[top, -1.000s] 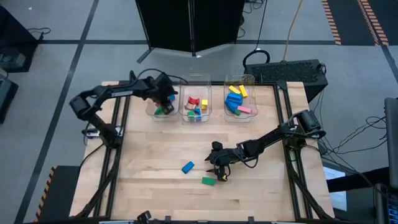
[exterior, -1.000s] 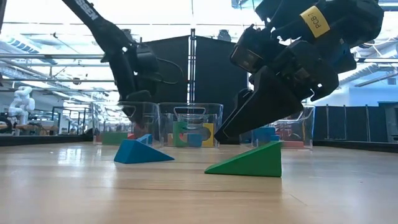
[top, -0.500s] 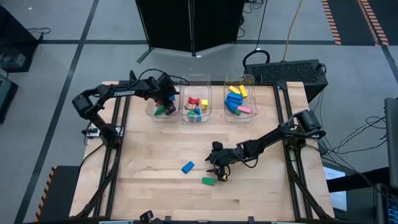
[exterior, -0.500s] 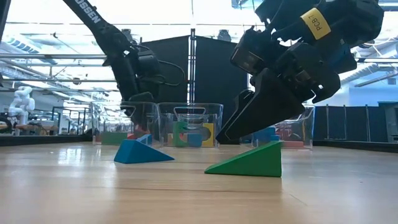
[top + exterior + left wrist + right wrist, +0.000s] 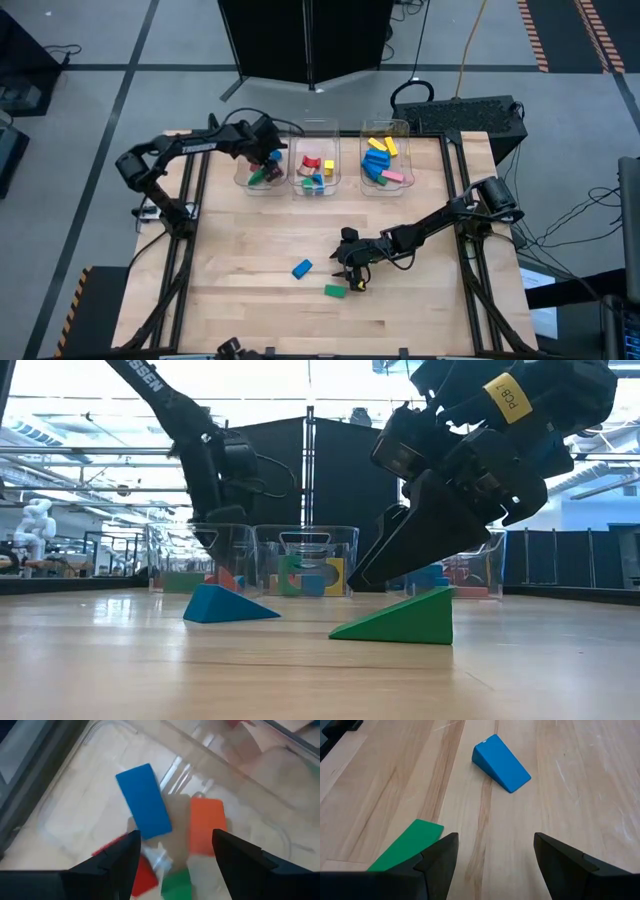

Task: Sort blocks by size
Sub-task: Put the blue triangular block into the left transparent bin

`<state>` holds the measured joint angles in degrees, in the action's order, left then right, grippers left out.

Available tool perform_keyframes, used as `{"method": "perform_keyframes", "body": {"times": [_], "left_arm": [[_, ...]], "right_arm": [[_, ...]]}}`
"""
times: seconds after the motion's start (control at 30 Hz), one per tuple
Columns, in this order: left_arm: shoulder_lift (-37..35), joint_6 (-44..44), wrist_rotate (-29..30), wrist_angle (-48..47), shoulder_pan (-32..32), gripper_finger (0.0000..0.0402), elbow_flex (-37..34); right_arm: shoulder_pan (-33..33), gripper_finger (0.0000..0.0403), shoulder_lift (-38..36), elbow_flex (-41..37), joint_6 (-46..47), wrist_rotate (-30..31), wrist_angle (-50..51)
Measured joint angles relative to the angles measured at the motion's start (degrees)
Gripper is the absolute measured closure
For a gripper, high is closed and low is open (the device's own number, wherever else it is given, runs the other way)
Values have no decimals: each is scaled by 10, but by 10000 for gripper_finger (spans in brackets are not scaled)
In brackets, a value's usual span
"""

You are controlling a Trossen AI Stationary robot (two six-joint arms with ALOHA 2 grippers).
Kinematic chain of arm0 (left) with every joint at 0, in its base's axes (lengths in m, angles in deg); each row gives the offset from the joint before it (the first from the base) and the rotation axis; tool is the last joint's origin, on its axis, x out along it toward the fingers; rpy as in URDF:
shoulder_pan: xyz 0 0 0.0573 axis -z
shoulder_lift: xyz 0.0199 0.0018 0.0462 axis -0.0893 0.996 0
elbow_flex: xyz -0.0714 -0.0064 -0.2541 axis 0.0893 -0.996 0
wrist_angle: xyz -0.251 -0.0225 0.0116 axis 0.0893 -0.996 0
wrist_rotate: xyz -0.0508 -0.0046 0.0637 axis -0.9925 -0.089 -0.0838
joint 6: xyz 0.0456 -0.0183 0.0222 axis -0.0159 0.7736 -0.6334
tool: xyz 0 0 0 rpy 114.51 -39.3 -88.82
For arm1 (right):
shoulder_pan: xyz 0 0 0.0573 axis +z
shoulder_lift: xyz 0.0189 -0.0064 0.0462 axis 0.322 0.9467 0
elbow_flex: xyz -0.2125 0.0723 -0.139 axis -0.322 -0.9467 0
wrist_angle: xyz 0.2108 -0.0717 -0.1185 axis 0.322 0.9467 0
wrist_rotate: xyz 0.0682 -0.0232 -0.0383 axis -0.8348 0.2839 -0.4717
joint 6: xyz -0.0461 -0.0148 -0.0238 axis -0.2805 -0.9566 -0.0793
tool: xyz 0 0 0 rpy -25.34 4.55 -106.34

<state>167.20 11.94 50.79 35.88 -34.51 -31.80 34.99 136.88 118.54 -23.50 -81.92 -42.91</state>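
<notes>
High view shows the left gripper (image 5: 262, 160) over the leftmost clear bin (image 5: 245, 180), fingers spread with nothing between them above a blue block (image 5: 144, 801) and an orange block (image 5: 206, 825); the right gripper (image 5: 352, 277) hovers wide and empty beside the green wedge (image 5: 335, 291), the blue wedge (image 5: 302, 268) lying nearby on the table (image 5: 240, 260).

Four views of one table (image 5: 250, 250). The high view looks straight down from far above, table mid-frame. The low view sits at table height, facing level toward three bins (image 5: 305, 560) and the room behind, very near a green wedge (image 5: 400, 622). The left wrist view looks steeply down into one bin (image 5: 75, 795) at close range. The right wrist view looks down close on the tabletop, sharing the green wedge and a blue wedge (image 5: 500, 762) with the high and low views
</notes>
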Motion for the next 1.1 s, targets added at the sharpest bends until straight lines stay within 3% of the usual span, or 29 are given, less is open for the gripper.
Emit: {"method": "perform_keyframes", "body": {"times": [0.27,0.47,0.63,0.87,1.1], "left_arm": [[-92,16,8,-41,22,154,39],[-200,63,-1,-64,86,153,42],[-263,125,20,-73,191,153,26],[-296,300,156,-37,383,153,-57],[-256,458,217,151,544,153,-156]], "right_arm": [[-1,154,0,0,-1,0,0],[-1,154,0,0,0,0,5],[-1,154,0,0,7,1,16],[-1,154,0,0,14,2,11],[0,154,0,0,22,2,0]]}}
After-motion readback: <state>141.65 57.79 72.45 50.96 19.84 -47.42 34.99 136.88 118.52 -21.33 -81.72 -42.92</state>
